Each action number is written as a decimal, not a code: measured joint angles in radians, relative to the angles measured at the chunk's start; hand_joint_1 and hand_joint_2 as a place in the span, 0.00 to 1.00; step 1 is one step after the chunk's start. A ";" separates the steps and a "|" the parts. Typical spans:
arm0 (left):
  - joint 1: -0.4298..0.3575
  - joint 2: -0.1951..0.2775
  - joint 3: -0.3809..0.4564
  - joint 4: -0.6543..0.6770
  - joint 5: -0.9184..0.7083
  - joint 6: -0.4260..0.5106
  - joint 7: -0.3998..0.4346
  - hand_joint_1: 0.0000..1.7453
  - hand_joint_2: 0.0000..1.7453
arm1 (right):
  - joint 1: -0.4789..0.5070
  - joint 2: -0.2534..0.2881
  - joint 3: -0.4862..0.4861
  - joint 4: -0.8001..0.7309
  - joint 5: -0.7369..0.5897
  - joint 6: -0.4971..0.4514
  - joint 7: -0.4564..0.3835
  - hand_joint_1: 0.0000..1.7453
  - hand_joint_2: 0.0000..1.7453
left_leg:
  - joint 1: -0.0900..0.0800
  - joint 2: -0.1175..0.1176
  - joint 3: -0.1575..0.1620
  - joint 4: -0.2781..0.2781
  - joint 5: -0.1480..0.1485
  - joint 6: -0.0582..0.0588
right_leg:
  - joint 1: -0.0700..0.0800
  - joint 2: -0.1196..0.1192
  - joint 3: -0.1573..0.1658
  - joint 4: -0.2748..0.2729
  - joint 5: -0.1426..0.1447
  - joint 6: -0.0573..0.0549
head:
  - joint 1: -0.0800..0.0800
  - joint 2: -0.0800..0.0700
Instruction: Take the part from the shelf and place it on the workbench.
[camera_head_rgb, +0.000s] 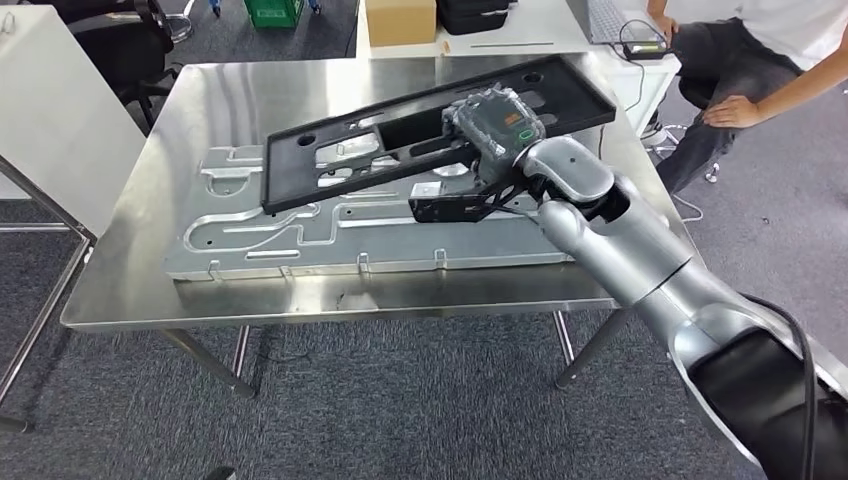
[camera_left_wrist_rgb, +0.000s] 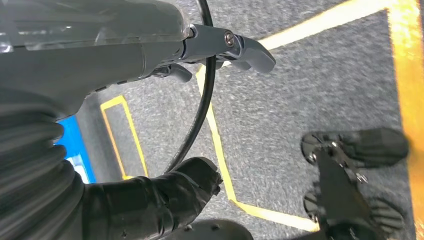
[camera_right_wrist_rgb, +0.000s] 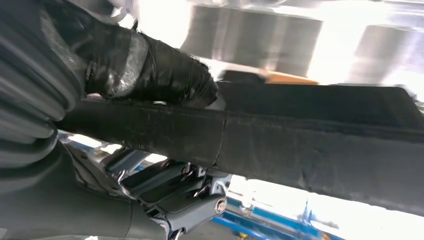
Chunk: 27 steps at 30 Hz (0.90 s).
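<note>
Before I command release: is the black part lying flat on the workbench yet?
No. The black part is tilted, its far end held up by the right hand.

- Dark grey carpet floor, with yellow tape lines in the left wrist view.
- A white table carries a cardboard box.
- A green crate stands behind.
</note>
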 joint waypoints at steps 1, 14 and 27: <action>0.000 0.001 -0.002 0.000 0.005 0.000 0.001 0.00 1.00 | -0.018 -0.001 -0.004 0.038 0.009 -0.002 -0.002 1.00 1.00 | 0.000 -0.003 0.002 0.000 0.001 0.005 | 0.001 -0.002 -0.001 0.001 -0.002 0.001 | 0.000 0.000; -0.006 0.001 -0.038 0.000 0.054 -0.004 0.015 0.00 1.00 | -0.048 0.068 -0.013 0.399 0.030 -0.050 -0.015 1.00 1.00 | -0.007 -0.018 0.006 0.004 -0.008 0.023 | -0.002 -0.020 0.022 -0.020 -0.010 0.004 | 0.001 0.000; -0.015 0.002 -0.068 0.000 0.079 -0.012 0.025 0.00 1.00 | 0.064 0.161 -0.013 0.561 0.024 -0.072 0.007 1.00 1.00 | -0.008 -0.016 0.010 0.004 -0.007 0.024 | -0.003 -0.020 0.021 -0.015 -0.010 0.014 | 0.000 0.000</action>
